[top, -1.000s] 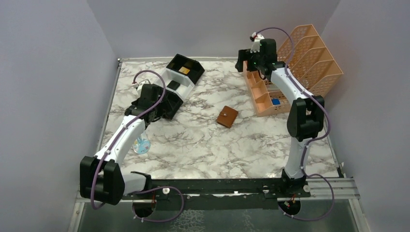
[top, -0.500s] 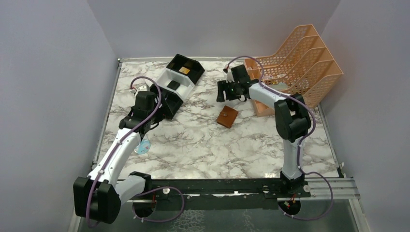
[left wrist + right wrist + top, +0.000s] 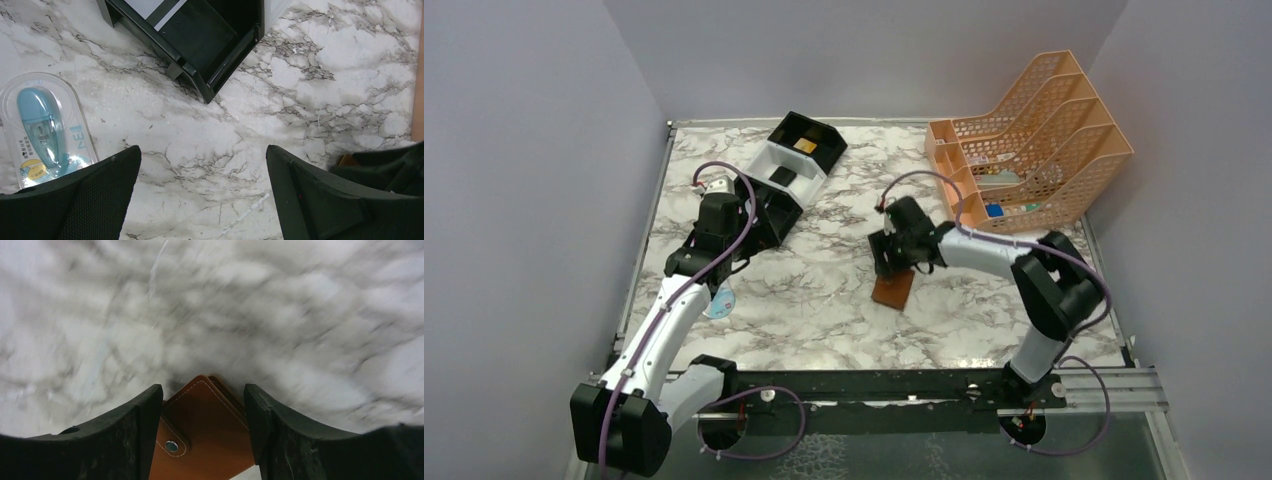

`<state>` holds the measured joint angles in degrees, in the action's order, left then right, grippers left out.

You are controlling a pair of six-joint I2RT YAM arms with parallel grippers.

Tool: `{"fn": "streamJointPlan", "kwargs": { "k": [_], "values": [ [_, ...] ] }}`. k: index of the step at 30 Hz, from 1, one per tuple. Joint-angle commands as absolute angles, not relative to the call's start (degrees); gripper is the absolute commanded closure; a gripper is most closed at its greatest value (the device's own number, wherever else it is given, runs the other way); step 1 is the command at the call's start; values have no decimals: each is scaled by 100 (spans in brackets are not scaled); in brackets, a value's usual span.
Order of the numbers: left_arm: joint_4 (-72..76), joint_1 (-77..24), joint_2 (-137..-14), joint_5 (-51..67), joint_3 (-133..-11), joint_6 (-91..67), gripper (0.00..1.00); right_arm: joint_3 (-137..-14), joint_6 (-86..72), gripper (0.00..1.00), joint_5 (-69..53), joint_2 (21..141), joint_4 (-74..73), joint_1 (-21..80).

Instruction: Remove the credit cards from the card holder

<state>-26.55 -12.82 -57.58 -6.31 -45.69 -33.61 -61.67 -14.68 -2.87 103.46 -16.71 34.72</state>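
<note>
The card holder (image 3: 894, 290), a brown leather wallet, sits at mid-table with its snap tab fastened. In the right wrist view the card holder (image 3: 205, 430) sits cornerwise between both black fingers, which press on its edges. My right gripper (image 3: 892, 262) (image 3: 202, 395) is shut on it, low over the marble. The credit cards are hidden, since the holder is folded shut. My left gripper (image 3: 729, 245) (image 3: 202, 152) hangs open over bare marble by the tray's near corner, holding nothing.
A black-and-white compartment tray (image 3: 799, 165) (image 3: 200, 40) lies at the back left, with a small gold-tan piece and a black block inside. A blue item in a clear blister pack (image 3: 717, 303) (image 3: 42, 130) lies by the left arm. An orange mesh file rack (image 3: 1034, 130) fills the back right.
The right arm swung from the orange rack down to the card holder and its jaws narrowed onto it. The holder shifted toward the front. The left arm drew back slightly.
</note>
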Motion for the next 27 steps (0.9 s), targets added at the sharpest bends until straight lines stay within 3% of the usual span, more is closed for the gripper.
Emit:
{"fn": "streamJointPlan", "kwargs": {
  "k": [1, 4, 10, 18, 27],
  "values": [
    [-2873, -1255, -5498, -655, -4562, -2965, 1, -4929, -2314, 39, -41, 9495, -2128, 4360],
    [-2924, -1257, -5436, -751, -4540, -2819, 1, -4603, -2554, 37, -217, 8838, -2053, 4473],
    [-2991, -1254, -5412, -793, -4569, -2549, 1, -5287, -1693, 29, 59, 8534, -1182, 4472],
    [-2960, -1252, -4823, -1160, -4343, -2311, 1, -7292, -632, 29, -31, 10290, -116, 4469],
    [-2928, -1257, -4305, -1896, -4273, -2495, 1, -9428, -463, 33, -1045, 12058, 371, 4472]
  ]
}}
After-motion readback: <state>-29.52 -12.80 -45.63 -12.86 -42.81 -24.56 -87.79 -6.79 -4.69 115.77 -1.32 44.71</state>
